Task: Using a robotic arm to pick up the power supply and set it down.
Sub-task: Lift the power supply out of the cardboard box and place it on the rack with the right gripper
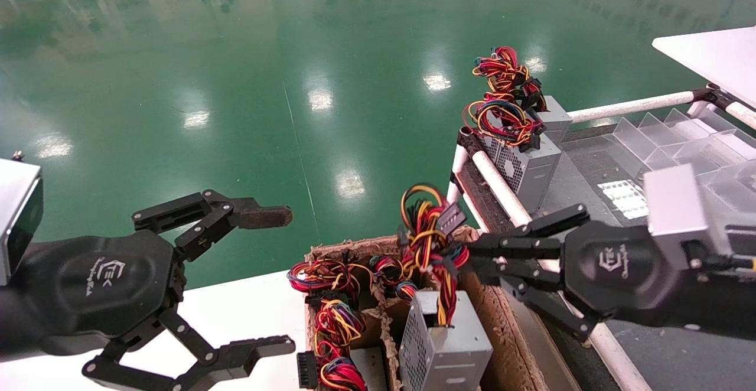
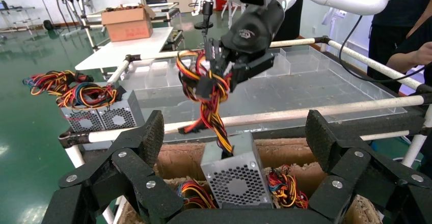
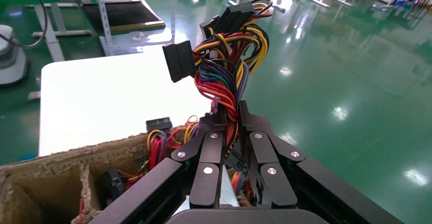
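Lifting is the step in hand. The black 2-finger right gripper [image 1: 472,264], marked with a white "TEK" logo on its palm, is clamped on the bundle of red, yellow, orange and black wires [image 1: 428,231] that rises from the silver-grey metal power supply box with a perforated vent side [image 1: 443,341]. In the right wrist view the fingertips [image 3: 220,119] are pressed together around the wires [image 3: 229,74], with a black connector [image 3: 178,61] sticking out beside them.

The power supply is seen partly risen out of a compartment of the brown pulp-cardboard tray [image 1: 496,326], hanging by its wires, tilted, its lower part seemingly within the tray walls; whether it touches them cannot be told. Other wire bundles [image 1: 322,276] lie in neighbouring compartments of the same tray.

The left gripper [image 1: 277,279], black with a worn brownish fingertip pad, is held wide open and idle to the left of the tray, above a white tabletop [image 1: 236,314].

Beyond the tray on its right side, 2 more silver supplies [image 1: 528,163] stand on a grey shelf framed by white tubes [image 1: 502,187]. The next move is judged to call for a higher lift until the box clears the tray rim, then a carry across to that shelf, kept slow because a load hung by its wires may swing or slip.
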Action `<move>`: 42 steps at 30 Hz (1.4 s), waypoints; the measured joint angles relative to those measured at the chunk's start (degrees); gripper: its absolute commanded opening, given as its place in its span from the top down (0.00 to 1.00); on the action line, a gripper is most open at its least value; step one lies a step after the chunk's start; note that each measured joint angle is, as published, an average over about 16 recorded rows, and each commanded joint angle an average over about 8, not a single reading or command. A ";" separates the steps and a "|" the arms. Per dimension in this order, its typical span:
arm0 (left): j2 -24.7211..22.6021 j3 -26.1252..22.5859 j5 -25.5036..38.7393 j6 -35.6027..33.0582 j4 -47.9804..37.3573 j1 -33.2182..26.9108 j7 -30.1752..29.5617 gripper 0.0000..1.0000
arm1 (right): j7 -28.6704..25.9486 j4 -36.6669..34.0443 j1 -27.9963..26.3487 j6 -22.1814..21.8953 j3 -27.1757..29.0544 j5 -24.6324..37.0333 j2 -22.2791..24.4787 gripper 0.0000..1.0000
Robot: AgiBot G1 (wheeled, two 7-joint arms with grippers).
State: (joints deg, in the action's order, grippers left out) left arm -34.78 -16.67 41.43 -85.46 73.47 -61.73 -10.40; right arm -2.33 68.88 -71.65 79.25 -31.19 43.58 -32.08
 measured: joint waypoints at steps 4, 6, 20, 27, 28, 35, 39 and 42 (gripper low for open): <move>0.01 -0.01 -0.01 0.01 0.00 0.00 0.01 0.00 | -0.43 0.83 -0.94 -0.36 0.69 -0.51 0.55 1.00; 0.01 -0.02 -0.01 0.01 0.00 0.00 0.01 0.00 | -0.67 1.24 -1.49 -0.50 1.01 -0.73 0.76 1.00; 0.03 -0.07 -0.05 0.03 0.00 -0.02 0.04 0.00 | -2.23 2.65 -4.85 -1.21 2.84 -1.79 2.29 1.00; 0.04 -0.09 -0.06 0.04 0.00 -0.02 0.05 0.00 | -2.40 1.79 -6.50 -1.00 4.27 -2.05 4.97 1.00; 0.04 -0.10 -0.07 0.04 0.00 -0.02 0.05 0.00 | -2.36 1.54 -6.77 -0.92 4.50 -1.99 5.53 1.00; 0.05 -0.12 -0.08 0.05 0.00 -0.03 0.06 0.00 | -1.24 -1.68 -8.59 -0.32 5.99 -0.38 10.24 1.00; 0.06 -0.14 -0.09 0.06 0.00 -0.03 0.07 0.00 | 0.11 -4.73 -9.22 -0.19 6.59 1.22 13.05 1.00; 0.06 -0.15 -0.10 0.06 0.00 -0.03 0.07 0.00 | 1.45 -7.37 -9.42 -0.25 6.92 2.47 14.89 1.00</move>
State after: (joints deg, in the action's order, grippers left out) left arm -34.72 -16.81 41.33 -85.39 73.47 -61.77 -10.32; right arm -0.87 61.50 -81.07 79.00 -24.27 46.05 -17.19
